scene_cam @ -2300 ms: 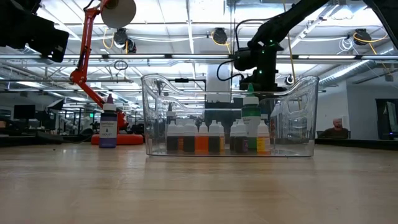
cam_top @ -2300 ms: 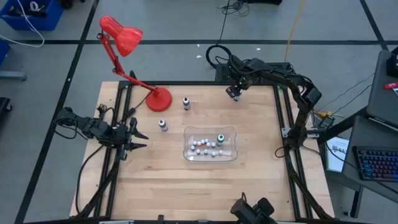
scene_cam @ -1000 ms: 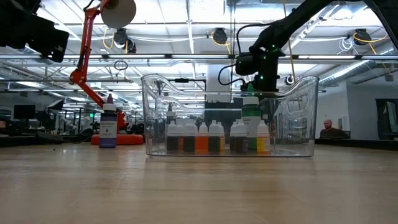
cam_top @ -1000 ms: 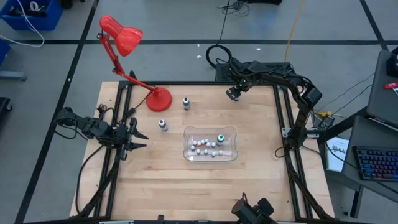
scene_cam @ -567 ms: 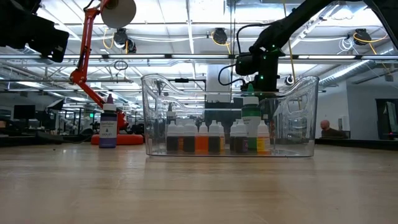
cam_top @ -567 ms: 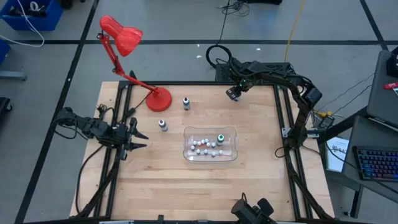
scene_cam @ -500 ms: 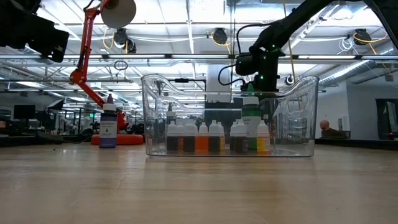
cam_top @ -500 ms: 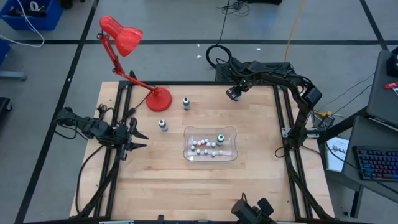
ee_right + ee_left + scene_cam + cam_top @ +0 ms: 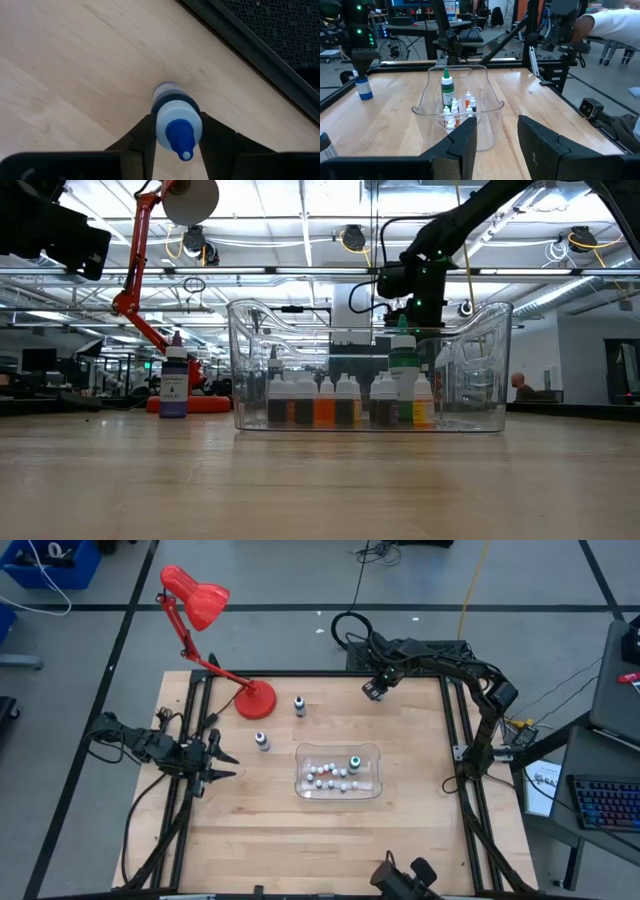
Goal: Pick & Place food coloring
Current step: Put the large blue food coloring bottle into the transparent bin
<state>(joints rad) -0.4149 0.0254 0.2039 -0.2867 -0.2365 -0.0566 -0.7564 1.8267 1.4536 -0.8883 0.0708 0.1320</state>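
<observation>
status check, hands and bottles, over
Right hand closing around blue-capped bottle at table's far edge. Left hand idle at left edge. Clear bin holds most of the rest. Nothing blocking.

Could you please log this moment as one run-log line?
right gripper: closing around blue-capped bottle, table's far edge | left gripper: idle, left edge | bin: holds small bottles

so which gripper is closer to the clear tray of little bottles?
Right, narrowly. The right gripper is at the table's far edge, beyond the tray, fingers around a blue-capped bottle. The left gripper waits at the left edge, level with the tray.
</observation>
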